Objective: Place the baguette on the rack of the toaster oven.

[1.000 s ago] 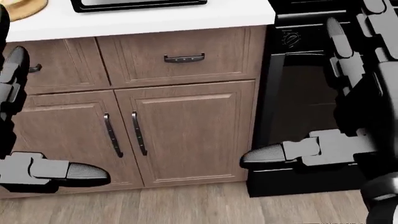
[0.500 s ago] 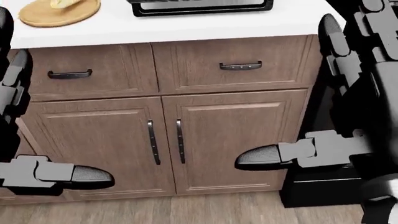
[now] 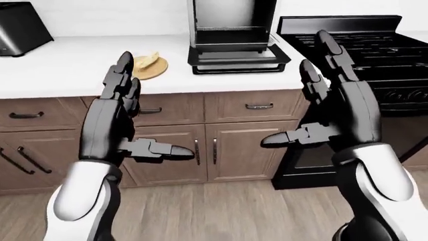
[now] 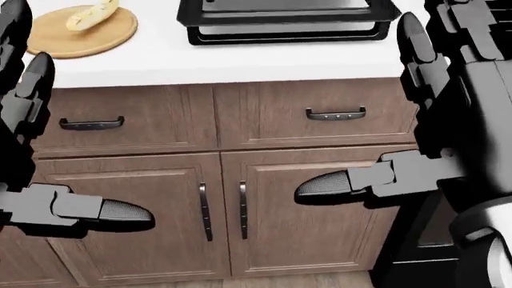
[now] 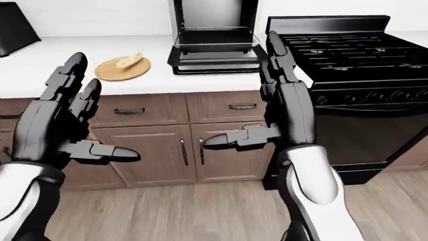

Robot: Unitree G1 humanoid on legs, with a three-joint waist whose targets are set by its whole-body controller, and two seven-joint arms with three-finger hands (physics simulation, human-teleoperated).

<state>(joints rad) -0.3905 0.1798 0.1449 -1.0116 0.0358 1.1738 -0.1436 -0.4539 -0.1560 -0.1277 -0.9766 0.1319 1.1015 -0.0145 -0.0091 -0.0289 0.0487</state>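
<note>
Black fingers spread wide, the left hand (image 3: 124, 108) and right hand (image 3: 331, 95) hang empty above the cabinet doors. Beyond, on the white worktop (image 3: 66, 68), the baguette (image 5: 128, 59) lies untouched on its wooden board (image 5: 122, 70), beside the open toaster oven (image 3: 233, 32); everything remains undone.

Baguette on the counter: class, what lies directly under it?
The baguette lies on a round wooden board, on the white counter. The counter beneath the board is covered.
</note>
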